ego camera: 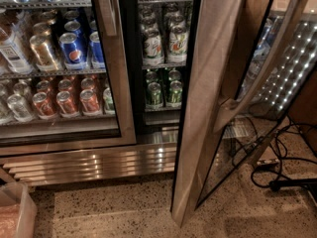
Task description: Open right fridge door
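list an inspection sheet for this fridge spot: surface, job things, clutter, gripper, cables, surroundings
surface: speckled floor in front of the fridge
job's things: right fridge door swung open, its steel edge toward the camera; bowed handle on its outer face
clutter: translucent bin at lower left, something pinkish inside
gripper: not in view
cables: black cables looped on the floor behind the open door
surroundings: left fridge door shut over Pepsi cans; green cans on the exposed right shelves; steel grille below; LED strip at right
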You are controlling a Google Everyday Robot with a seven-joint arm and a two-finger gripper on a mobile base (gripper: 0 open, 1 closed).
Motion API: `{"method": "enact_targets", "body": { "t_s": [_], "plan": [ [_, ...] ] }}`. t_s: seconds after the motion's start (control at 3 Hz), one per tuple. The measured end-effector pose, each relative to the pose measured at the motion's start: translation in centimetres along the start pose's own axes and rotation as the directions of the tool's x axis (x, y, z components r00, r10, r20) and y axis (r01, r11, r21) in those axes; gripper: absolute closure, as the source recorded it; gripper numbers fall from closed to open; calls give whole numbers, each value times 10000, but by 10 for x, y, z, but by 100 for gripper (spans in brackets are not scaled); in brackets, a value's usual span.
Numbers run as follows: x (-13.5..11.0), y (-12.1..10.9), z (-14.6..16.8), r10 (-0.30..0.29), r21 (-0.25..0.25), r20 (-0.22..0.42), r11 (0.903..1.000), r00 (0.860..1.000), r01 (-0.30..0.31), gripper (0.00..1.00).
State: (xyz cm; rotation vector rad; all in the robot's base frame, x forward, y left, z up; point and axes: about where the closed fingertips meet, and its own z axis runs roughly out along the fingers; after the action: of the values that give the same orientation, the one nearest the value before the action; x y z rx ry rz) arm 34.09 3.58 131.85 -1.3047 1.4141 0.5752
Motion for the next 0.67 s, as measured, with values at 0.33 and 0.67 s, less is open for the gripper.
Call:
{"method": "enact_targets", "body": {
  "t_s": [0.33, 0.67],
  "plan": [
    [0, 0, 0, 0, 0, 0, 10000, 10000, 0, 37],
    [0, 0, 0, 0, 0, 0, 10000, 10000, 0, 38]
  ]
}}
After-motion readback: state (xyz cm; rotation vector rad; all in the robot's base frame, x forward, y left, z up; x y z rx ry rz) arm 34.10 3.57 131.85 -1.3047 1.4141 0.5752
